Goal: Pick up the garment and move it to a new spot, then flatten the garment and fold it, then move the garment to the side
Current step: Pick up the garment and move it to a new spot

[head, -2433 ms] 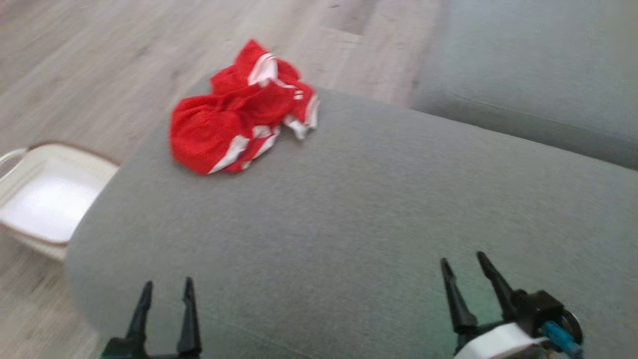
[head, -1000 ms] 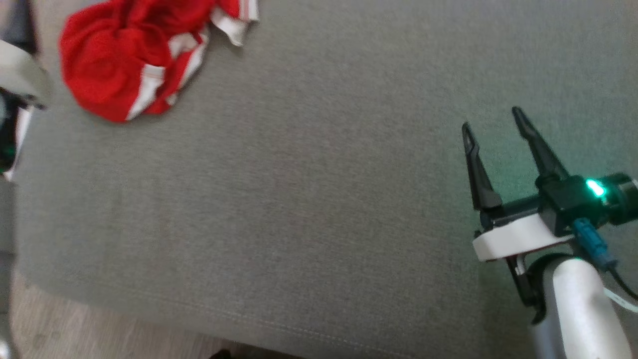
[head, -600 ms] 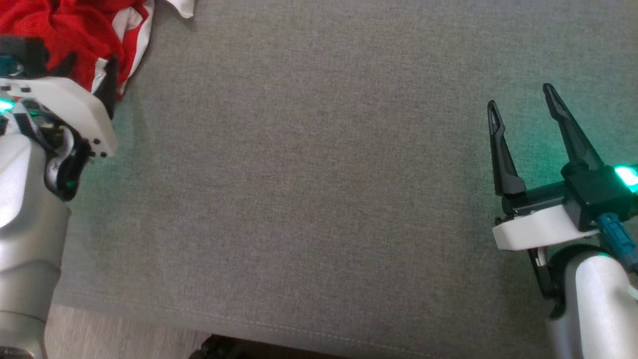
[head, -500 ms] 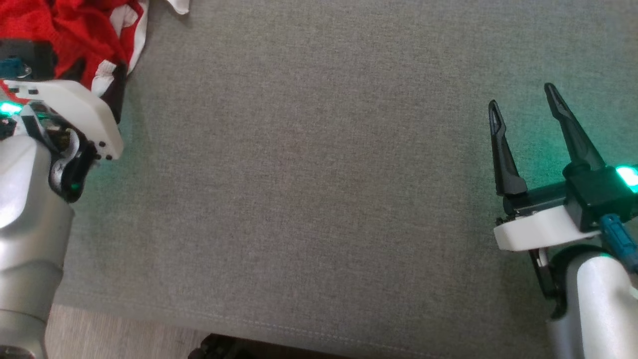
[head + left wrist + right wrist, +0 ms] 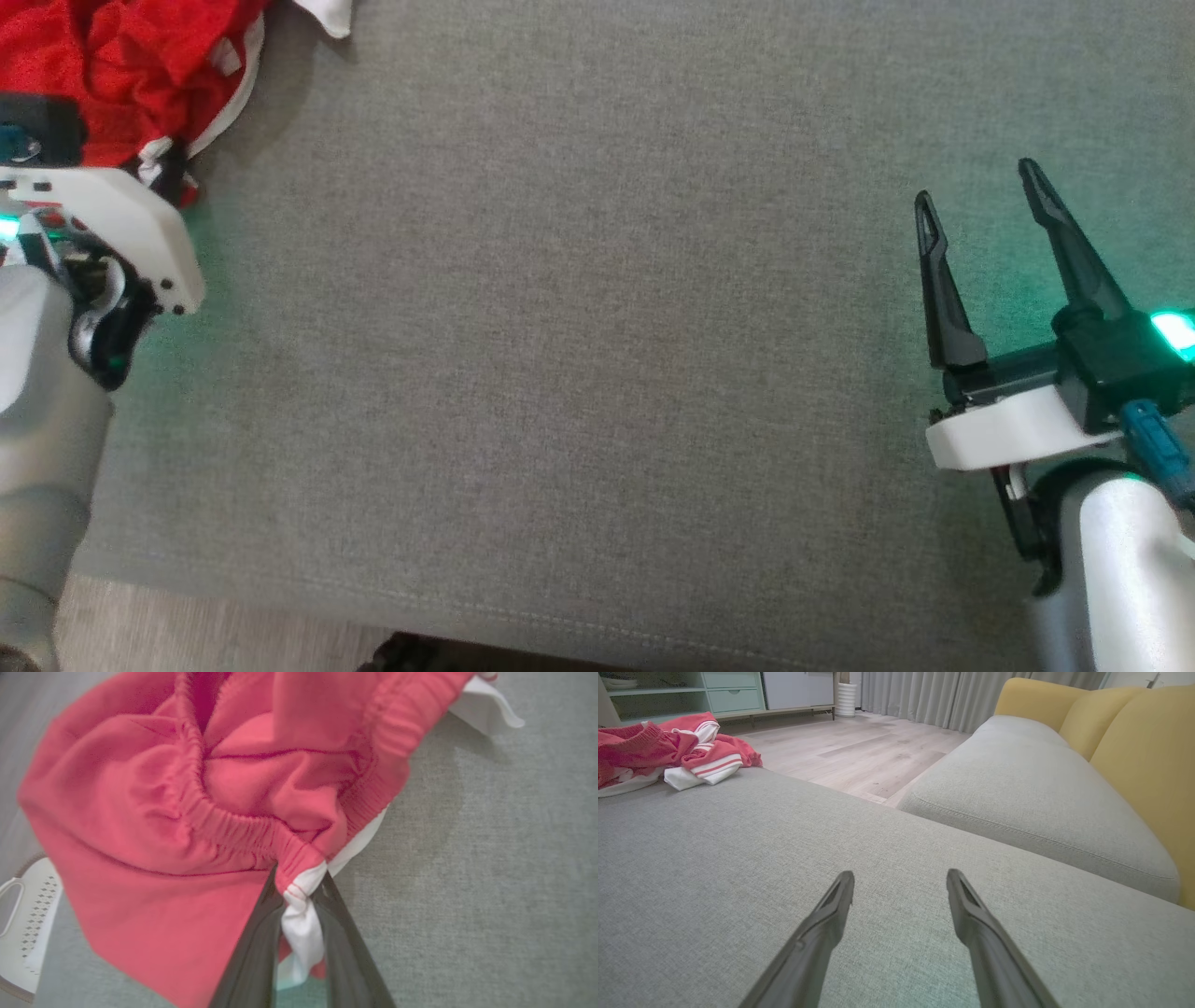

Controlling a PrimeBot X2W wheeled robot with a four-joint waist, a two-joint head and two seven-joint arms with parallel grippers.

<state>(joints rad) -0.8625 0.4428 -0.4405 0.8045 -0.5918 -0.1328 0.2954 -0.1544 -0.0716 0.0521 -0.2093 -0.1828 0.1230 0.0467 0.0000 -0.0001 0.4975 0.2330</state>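
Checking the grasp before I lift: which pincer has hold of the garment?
The left pincer: it pinches the white trim of the red garment. The right pincer stands open above bare cushion.

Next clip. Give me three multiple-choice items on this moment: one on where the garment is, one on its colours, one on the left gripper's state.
1. Where does the garment show in the head view?
A. upper left corner
B. centre
C. lower right

2. What colours is the garment?
A. blue and yellow
B. red with white trim
C. all black

3. What is the state of the left gripper?
A. wide open over bare cushion
B. shut on the garment's white-trimmed edge
C. shut on nothing

Answers:
1 A: the cloth sits at the upper left of the grey cushion, far from the open right gripper.
2 B: the left wrist view shows red fabric with white bands.
3 B: in the left wrist view its jaws pinch a white fold of the garment.
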